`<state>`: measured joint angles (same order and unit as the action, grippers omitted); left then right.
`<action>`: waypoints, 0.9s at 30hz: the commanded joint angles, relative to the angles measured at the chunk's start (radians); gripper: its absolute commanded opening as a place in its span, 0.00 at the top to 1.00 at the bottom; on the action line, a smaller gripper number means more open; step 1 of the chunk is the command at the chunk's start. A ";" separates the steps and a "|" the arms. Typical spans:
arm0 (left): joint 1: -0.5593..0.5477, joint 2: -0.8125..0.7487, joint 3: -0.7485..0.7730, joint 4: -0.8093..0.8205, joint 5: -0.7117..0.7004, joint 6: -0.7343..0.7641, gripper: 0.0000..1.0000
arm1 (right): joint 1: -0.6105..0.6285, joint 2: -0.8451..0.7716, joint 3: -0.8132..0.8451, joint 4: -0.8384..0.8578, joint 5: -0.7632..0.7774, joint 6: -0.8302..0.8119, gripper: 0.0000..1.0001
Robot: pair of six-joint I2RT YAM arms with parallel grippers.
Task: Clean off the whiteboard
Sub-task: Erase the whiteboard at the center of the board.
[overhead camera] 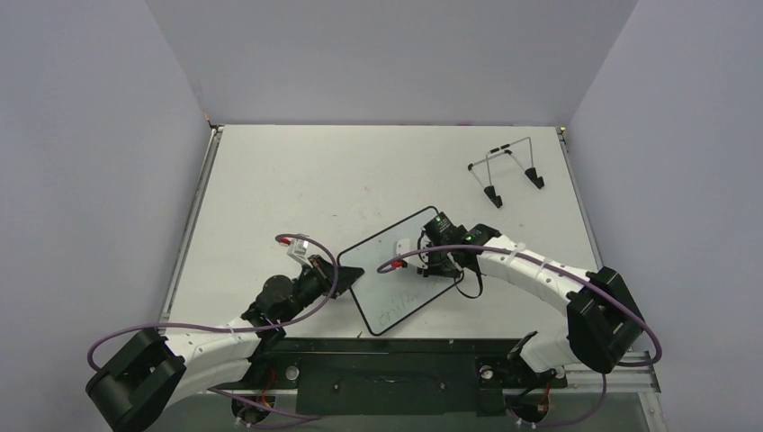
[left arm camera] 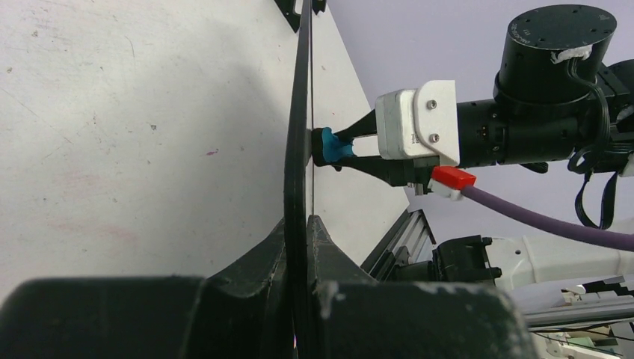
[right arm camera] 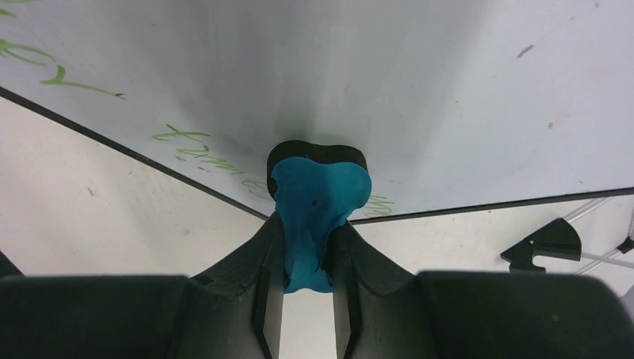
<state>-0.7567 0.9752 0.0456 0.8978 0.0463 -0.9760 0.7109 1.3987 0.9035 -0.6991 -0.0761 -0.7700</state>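
Presently, the whiteboard (overhead camera: 400, 270) lies toward the middle of the near edge of the desk (overhead camera: 288, 180), skewed to that edge, between the two arms. The left gripper (left arm camera: 303, 250) has its jaws closed tight on the board's thin black rim at the left corner. Its wrist view shows the board edge-on between the fingers. The right gripper (right arm camera: 306, 258) has its jaws narrow, pinching the waist of a blue eraser (right arm camera: 318, 194), whose black pad is pressed against the board's white face. Green handwriting (right arm camera: 187, 142) shows on the board beside the eraser and at the board's near end. The board is tipped up, not flat. A wire stand (overhead camera: 507, 171) with black feet is near the desk's far right corner, well apart from the board.
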 commanded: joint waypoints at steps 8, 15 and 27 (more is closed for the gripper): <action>0.008 -0.064 0.034 0.133 0.004 -0.008 1.00 | -0.110 -0.017 0.006 0.009 -0.002 0.009 1.00; 0.009 -0.062 0.025 0.142 0.002 -0.017 1.00 | -0.007 0.012 0.006 0.008 0.012 0.002 1.00; 0.010 -0.053 0.036 0.133 0.009 -0.016 1.00 | -0.109 0.028 0.016 0.132 0.172 0.134 1.00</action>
<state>-0.7509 0.9409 0.0433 0.8650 0.0383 -0.9653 0.6765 1.4101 0.9031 -0.7006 -0.0647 -0.7425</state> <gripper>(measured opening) 0.029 0.199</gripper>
